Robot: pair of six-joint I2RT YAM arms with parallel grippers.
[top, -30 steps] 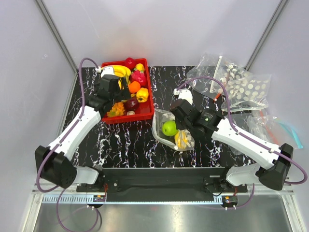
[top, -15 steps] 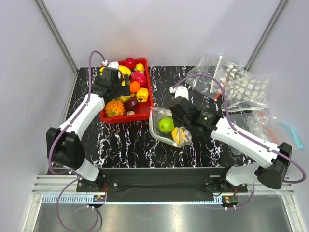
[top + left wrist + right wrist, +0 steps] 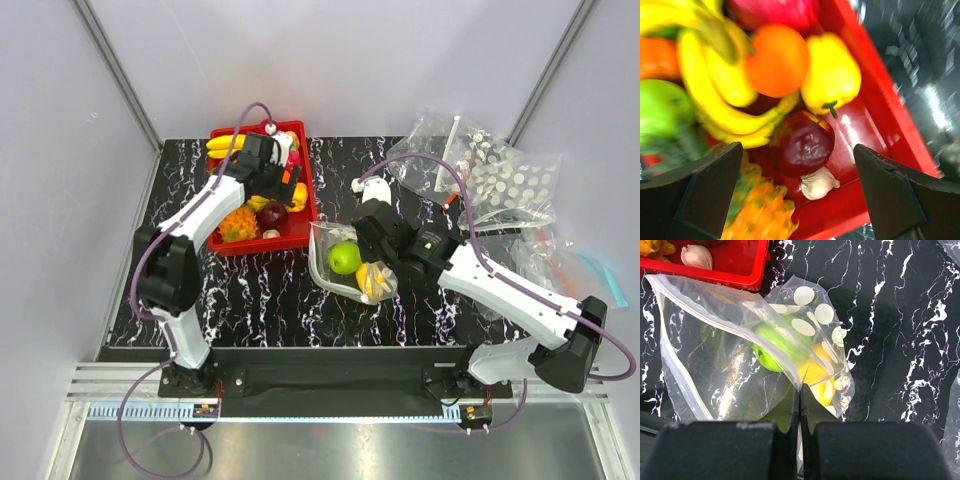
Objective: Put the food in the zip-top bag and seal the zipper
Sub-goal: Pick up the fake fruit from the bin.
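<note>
The zip-top bag (image 3: 335, 275) lies open right of the red tray (image 3: 306, 222), with a green apple (image 3: 345, 258) and a smaller yellow fruit (image 3: 372, 281) inside. My right gripper (image 3: 368, 262) is shut on the bag's upper wall. The right wrist view shows the pinch (image 3: 800, 399), the bag (image 3: 725, 380), its white zipper (image 3: 720, 308), the apple (image 3: 776, 347) and the yellow fruit (image 3: 817, 376). My left gripper (image 3: 287, 180) is open above the tray's fruit. In its own view the gripper (image 3: 800, 197) hangs over a dark red fruit (image 3: 802, 142), with the bananas (image 3: 715, 107) up-left.
The tray also holds an orange (image 3: 777, 60), a yellow pepper (image 3: 832, 75), a garlic bulb (image 3: 819, 183) and the spiky pineapple (image 3: 238, 222). More dotted bags (image 3: 500, 180) lie at the back right, and a blue-edged bag (image 3: 592, 268) at the far right.
My left arm has swung from the tray's left side across to its right part, still open. The right gripper has pulled the bag slightly left and keeps its hold.
</note>
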